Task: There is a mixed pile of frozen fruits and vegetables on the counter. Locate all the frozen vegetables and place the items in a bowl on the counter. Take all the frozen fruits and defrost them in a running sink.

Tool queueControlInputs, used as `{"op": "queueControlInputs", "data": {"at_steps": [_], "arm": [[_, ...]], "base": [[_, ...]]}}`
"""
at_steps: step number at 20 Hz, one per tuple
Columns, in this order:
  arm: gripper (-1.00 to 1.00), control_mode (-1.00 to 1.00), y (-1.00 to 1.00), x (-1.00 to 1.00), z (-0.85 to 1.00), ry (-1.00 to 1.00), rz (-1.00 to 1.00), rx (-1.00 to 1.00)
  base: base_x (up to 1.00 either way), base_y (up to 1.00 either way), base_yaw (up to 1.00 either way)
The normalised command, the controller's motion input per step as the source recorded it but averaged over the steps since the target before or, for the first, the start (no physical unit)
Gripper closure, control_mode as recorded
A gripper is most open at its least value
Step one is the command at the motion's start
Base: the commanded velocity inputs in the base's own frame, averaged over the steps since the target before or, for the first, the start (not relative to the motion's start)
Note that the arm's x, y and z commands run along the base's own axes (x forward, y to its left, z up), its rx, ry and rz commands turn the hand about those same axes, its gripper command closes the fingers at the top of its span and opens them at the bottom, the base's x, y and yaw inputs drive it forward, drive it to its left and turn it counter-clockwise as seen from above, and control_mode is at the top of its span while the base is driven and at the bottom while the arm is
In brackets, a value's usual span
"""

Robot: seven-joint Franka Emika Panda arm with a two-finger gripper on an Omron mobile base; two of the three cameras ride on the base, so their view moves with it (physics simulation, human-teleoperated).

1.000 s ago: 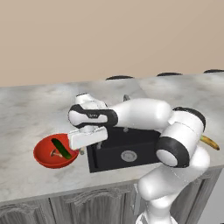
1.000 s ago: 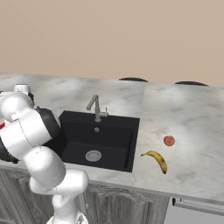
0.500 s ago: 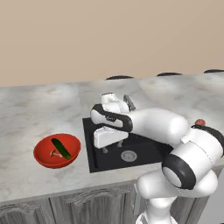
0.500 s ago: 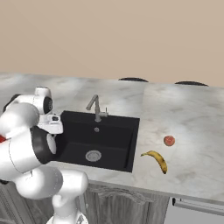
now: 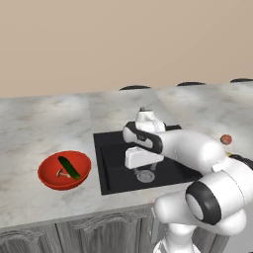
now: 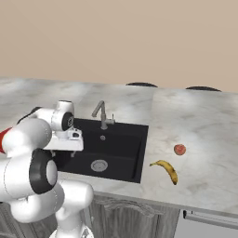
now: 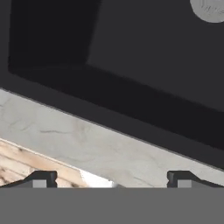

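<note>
**op:** the counter point(image 6: 204, 135) runs wall to wall, pale marbled stone. the sink point(image 6: 128, 153) is the black well in the middle of it, drain point(image 6: 99, 165) near the front, faucet point(image 6: 103, 116) at the back rim.

**spotter:** where's my hand?

**op:** the gripper point(image 5: 143, 170) hangs over the near part of the basin, jaws spread wide, nothing between them. the hand view looks down at the sink's front rim point(image 7: 131, 118) and a strip of counter.

**spotter:** and the fruit?

**op:** in the right base view, both lie on the counter at about 3 o'clock from the gripper, well apart from it, past the sink's right rim. the banana point(image 6: 167, 169) lies near that rim, long axis running 10 to 4. the red fruit point(image 6: 179, 149) sits just beyond it at 1 o'clock.

**spotter:** vegetables?

**op:** done, i'd judge. the cucumber point(image 5: 69, 167) and the mushroom point(image 5: 62, 173) lie in the red bowl point(image 5: 49, 179), at 9 o'clock from the sink.
</note>
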Motion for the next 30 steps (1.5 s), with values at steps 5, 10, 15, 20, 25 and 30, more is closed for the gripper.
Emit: {"op": "queueControlInputs", "data": {"at_steps": [5, 10, 15, 20, 25, 30], "arm": [[-1.0, -1.0, -0.53, 0.0, -0.08, 0.02, -0.26, 0.04], [-1.0, -1.0, -0.62, 0.0, 0.15, -0.01, -0.17, -0.05], [-1.0, -1.0, -0.57, -0.02, 0.14, -0.07, -0.11, -0.1], [-1.0, -1.0, -0.67, 0.0, 0.11, -0.05, -0.04, -0.1], [-1.0, -1.0, -0.67, -0.05, 0.12, -0.04, 0.0, -0.09], [-1.0, -1.0, -0.66, -0.01, 0.16, -0.05, 0.0, -0.08]], "base": [[0.0, 0.0, 0.0], [0.0, 0.0, 0.0], [0.0, 0.0, 0.0], [0.0, 0.0, 0.0], [0.0, 0.0, 0.0], [0.0, 0.0, 0.0]]}}
